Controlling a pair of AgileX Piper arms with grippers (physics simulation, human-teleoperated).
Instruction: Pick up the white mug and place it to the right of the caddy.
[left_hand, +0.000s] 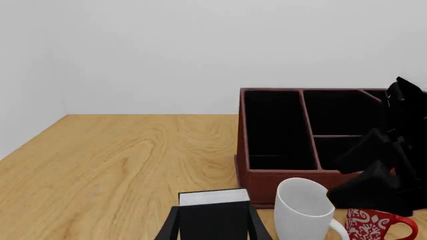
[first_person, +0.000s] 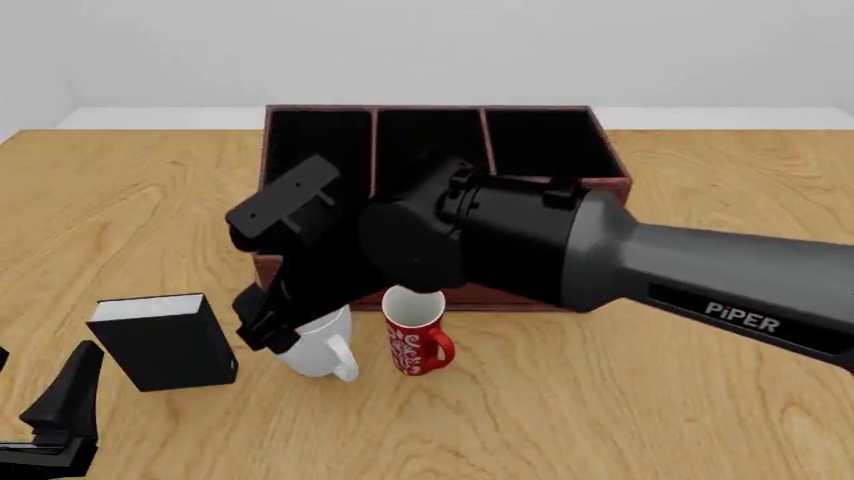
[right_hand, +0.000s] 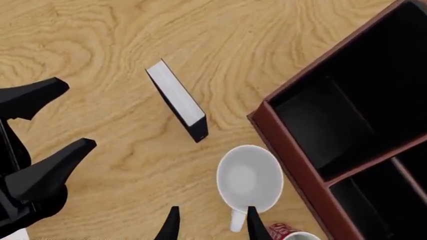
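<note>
right fingers (right_hand: 208, 223) parted above white mug (right_hand: 248, 179), empty | caddy (first_person: 441, 135) empty | left fingers (first_person: 60, 405) state unclear

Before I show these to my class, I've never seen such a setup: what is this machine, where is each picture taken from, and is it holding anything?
These are simulator renders of two robot arms at a wooden table. One picture looks from above and behind the arms; the other two come from cameras behind each gripper. On the table stand a dark reddish caddy, a white mug, a red patterned mug and a small black book. The right gripper hangs open over the white mug, near its handle, gripping nothing yet. The left gripper is open near the book, also empty.
</note>
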